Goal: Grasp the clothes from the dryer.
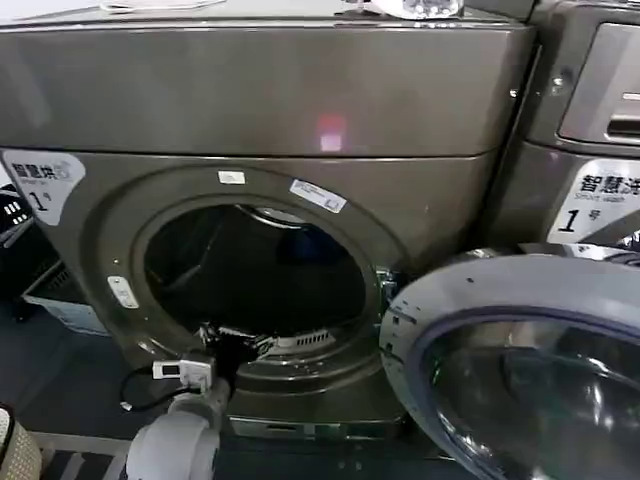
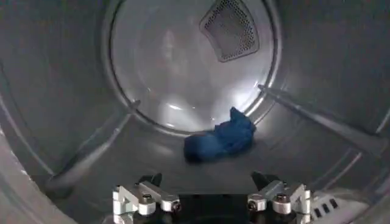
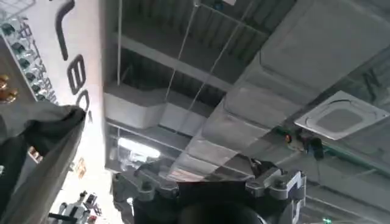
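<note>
Open left claw (image 2: 207, 182) faces blue clothes (image 2: 220, 137).

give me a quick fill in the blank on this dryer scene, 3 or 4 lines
1. The round porthole door of the dark bronze-grey dryer stands ____.
2. The crumpled cloth lying inside the steel drum is ____ in colour.
3. The left tool sits at the drum's mouth with its fingers ____, apart from the cloth.
4. The right tool points up at the ____.

Missing words: open; blue; open; ceiling
</note>
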Tool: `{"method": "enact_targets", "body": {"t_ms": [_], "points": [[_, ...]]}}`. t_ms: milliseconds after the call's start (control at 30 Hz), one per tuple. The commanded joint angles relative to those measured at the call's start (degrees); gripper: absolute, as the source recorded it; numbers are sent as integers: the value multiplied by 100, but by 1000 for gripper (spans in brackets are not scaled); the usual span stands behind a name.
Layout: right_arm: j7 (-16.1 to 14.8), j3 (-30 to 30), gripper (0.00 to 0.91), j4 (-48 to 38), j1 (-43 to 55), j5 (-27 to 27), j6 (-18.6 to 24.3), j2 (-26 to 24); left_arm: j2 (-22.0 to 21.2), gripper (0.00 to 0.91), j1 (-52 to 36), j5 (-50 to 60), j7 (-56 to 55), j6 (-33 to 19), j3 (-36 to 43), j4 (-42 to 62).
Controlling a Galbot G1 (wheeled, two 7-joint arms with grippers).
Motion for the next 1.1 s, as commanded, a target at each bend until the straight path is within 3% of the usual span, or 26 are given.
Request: {"method": "enact_targets", "body": {"t_ms": [33, 1100], "points": [[2, 1, 907, 14, 14, 2, -5, -5, 5, 907, 5, -1, -6, 281, 3, -3], [-9, -12, 907, -23, 15, -18, 18, 24, 18, 907, 23, -1, 0, 281, 10, -12]]}}
